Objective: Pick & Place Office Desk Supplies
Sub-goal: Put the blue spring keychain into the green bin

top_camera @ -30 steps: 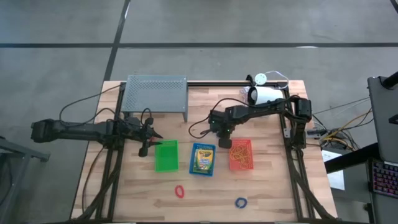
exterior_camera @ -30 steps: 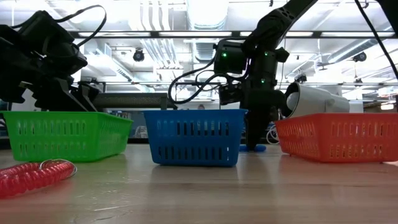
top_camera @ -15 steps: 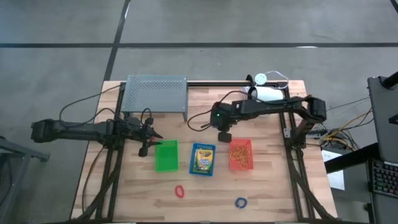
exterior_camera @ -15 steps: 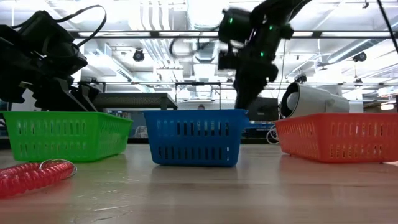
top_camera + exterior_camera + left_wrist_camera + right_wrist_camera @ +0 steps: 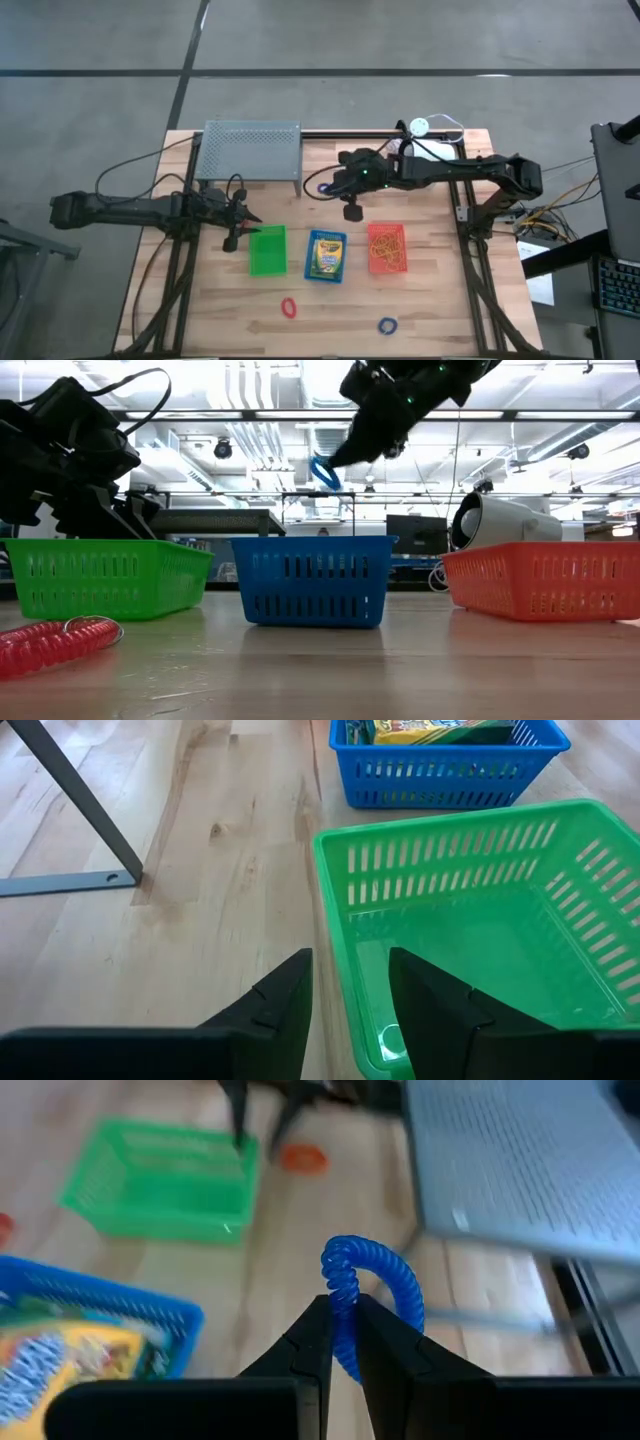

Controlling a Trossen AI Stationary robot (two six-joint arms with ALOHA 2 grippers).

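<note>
High in the low view's upper middle, the right gripper (image 5: 335, 460) pinches a blue coiled loop (image 5: 322, 470) above the blue basket (image 5: 310, 580), while the left gripper (image 5: 350, 982) stands parted over the green basket's (image 5: 450, 880) rim.

Red coil (image 5: 50, 643) cropped at left edge.

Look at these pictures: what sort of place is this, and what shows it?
Probably a robotics lab in an industrial hall: a wooden table on a concrete floor, exposed ceiling ducts and strip lights, and coloured sorting baskets.
</note>
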